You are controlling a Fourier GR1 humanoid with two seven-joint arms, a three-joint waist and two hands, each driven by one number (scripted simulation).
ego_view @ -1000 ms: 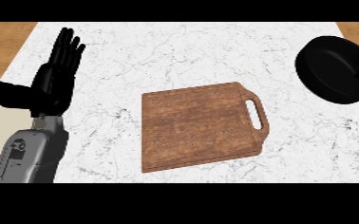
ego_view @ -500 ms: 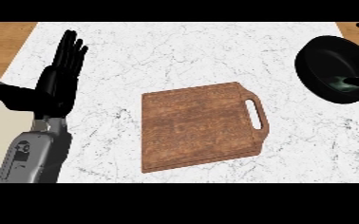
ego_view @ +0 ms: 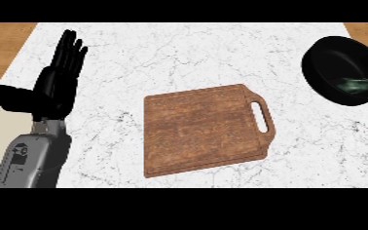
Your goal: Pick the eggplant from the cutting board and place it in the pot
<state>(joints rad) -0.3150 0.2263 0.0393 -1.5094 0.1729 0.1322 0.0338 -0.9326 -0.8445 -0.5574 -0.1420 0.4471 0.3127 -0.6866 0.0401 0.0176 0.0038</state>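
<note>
One hand for you: left hand [ego_view: 57, 85], fingers straight, close together, pointing up, over counter [ego_view: 179, 53]. Wooden cutting board [ego_view: 201, 131] near its right. Black pot [ego_view: 323, 63] well beyond; dim greenish shape [ego_view: 352, 85] inside, whether eggplant you cannot tell.

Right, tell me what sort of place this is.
Most likely a kitchen counter. The white marbled worktop carries a wooden cutting board with a handle slot, and a black pot sits at its right edge.
</note>
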